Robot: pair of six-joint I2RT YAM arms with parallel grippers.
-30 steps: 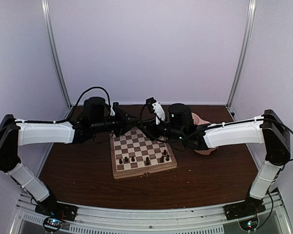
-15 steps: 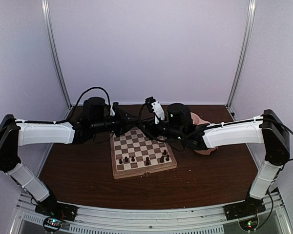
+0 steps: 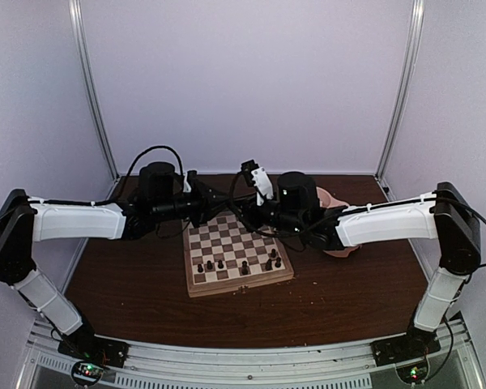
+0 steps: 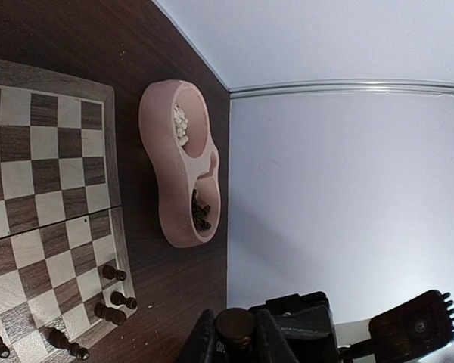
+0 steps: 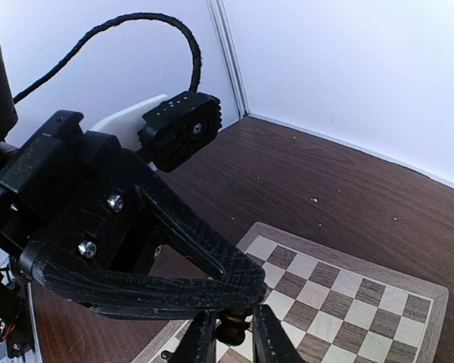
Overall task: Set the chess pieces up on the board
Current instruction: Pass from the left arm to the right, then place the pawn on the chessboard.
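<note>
- Hanging above the far edge of the board (image 3: 231,235), a dark piece (image 5: 231,330) is being pinched between the jaws of the right gripper (image 5: 233,340).
- The left gripper (image 4: 234,344) is pinching what looks like the same piece: a handover, I'm guessing.
- One gripper is needing to let go next.
- Placed pieces (image 3: 220,264) are lining the near rows.
- The pink bowl (image 4: 163,151) is holding more pieces, and the arms are crowding each other.

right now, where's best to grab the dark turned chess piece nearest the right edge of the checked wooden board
Pinch the dark turned chess piece just under its knob, coming straight down from above. It stands upright, wider at the base, with two neighbours close by on the checked wooden board, so a sideways approach would likely knock them.
</note>
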